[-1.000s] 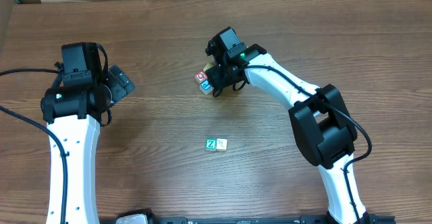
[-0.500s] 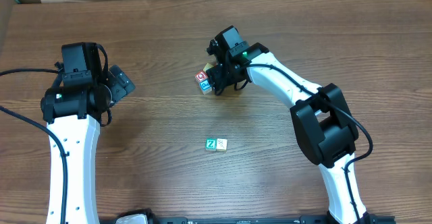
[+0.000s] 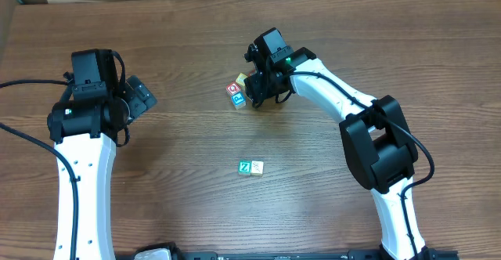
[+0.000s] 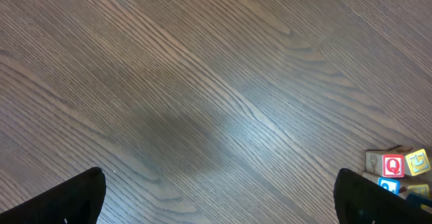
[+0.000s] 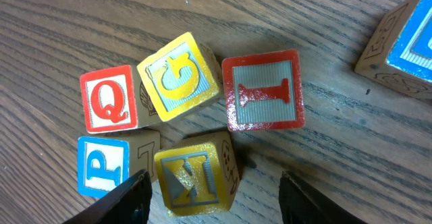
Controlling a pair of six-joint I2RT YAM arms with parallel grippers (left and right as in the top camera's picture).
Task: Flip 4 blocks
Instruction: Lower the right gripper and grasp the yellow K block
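Observation:
A green Z block (image 3: 245,167) and a pale cream block (image 3: 257,167) lie side by side mid-table. Farther back is a cluster of blocks: red Q (image 5: 108,98), yellow G (image 5: 179,75), red I (image 5: 263,89), blue P (image 5: 102,164) and a tilted yellow block (image 5: 196,173). My right gripper (image 5: 212,187) hangs open over the cluster (image 3: 238,94); the tilted yellow block sits between its fingers, near the left one, with a wide gap to the right one. My left gripper (image 4: 219,197) is open over bare wood, far left of the cluster.
Another blue-faced block (image 5: 412,35) lies apart at the right wrist view's upper right. The cluster's red Q block (image 4: 393,164) shows at the left wrist view's right edge. Brown wood table (image 3: 180,158) all round; a cardboard edge (image 3: 6,17) at far left.
My right gripper has drifted a little to the right and back, uncovering more of the block cluster. The left arm has not moved.

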